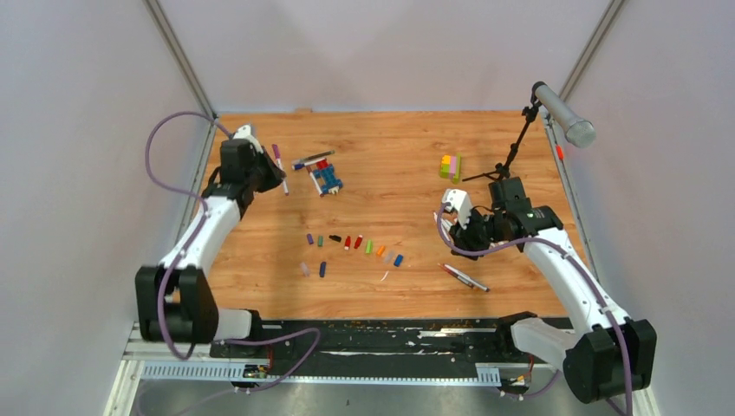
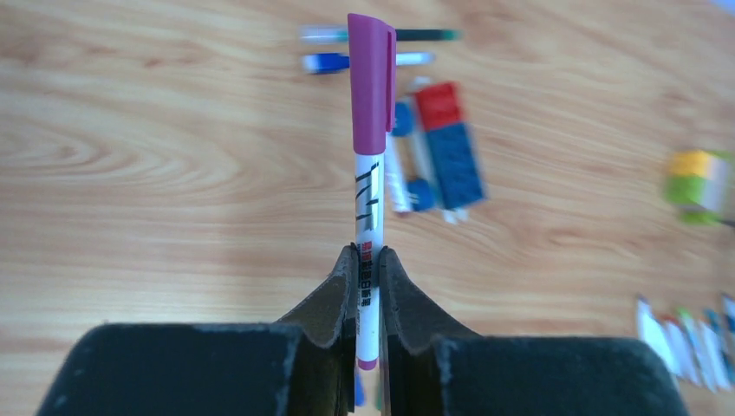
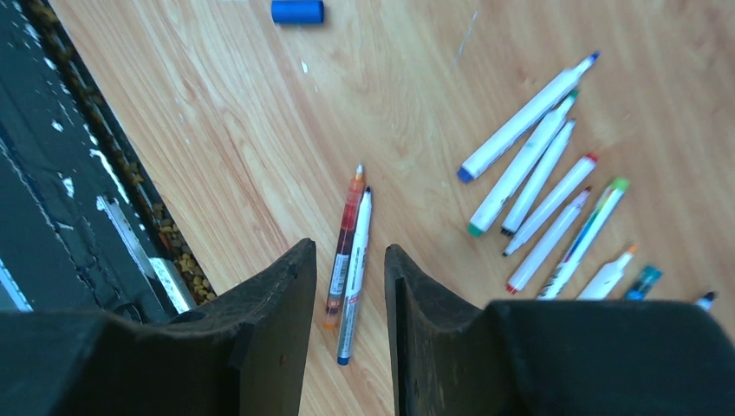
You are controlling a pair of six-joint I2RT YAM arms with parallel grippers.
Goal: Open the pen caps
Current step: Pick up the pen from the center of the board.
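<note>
item: left gripper (image 2: 367,253) clamped low on purple-capped pen (image 2: 369,199), right gripper (image 3: 348,253) parted and empty; risk: pen slides out when cap (image 2: 373,82) is tugged.

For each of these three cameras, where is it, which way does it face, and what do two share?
Top external: above and behind the bases, looking down on the table; both arms show.
Left wrist: on the left arm, looking along the left gripper, shut on a purple-capped pen.
Right wrist: on the right arm, looking down past the open right gripper at two pens lying on the table.
Shared: top and left wrist both show that pen and the brick figure.
</note>
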